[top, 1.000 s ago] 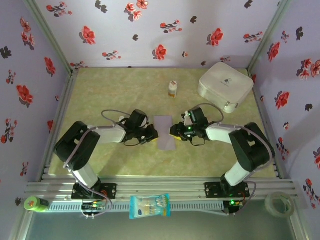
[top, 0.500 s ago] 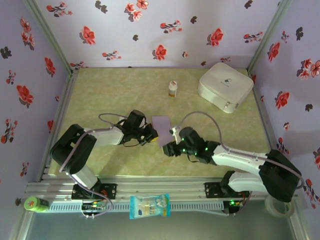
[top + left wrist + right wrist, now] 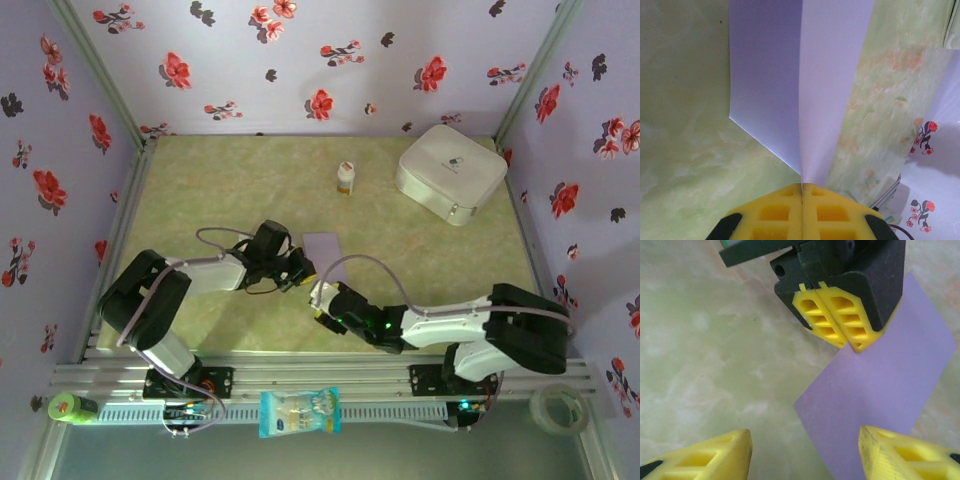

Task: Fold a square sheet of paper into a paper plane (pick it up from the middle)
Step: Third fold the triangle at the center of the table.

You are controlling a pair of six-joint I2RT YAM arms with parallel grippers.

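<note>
One square sheet of paper (image 3: 325, 247), pale lavender and creased so that two panels meet along a ridge, sits on the near side of the small white bottle (image 3: 345, 178), almost in line with it. The left gripper (image 3: 304, 268) is clamped on one end of that crease, its yellow pads pressed together with the paper between them (the left wrist view shows the fold running straight into the seam). The right gripper (image 3: 319, 297) hovers nearer the arms, farther again from the bottle, its yellow fingers spread wide and gripping nothing. From above, the right arm's grey cable (image 3: 365, 262) arcs over the sheet's near end and the left gripper's black housing covers its left corner, so its full outline is hard to make out. A white rounded case (image 3: 450, 172) rests to the right of the bottle, well apart from it. A blue-white snack packet (image 3: 299, 412) hangs on the front rail, far on the bottle's near side. The table (image 3: 200, 190) is mottled green-yellow; the walls (image 3: 300, 60) are lavender with red and dark flowers.
</note>
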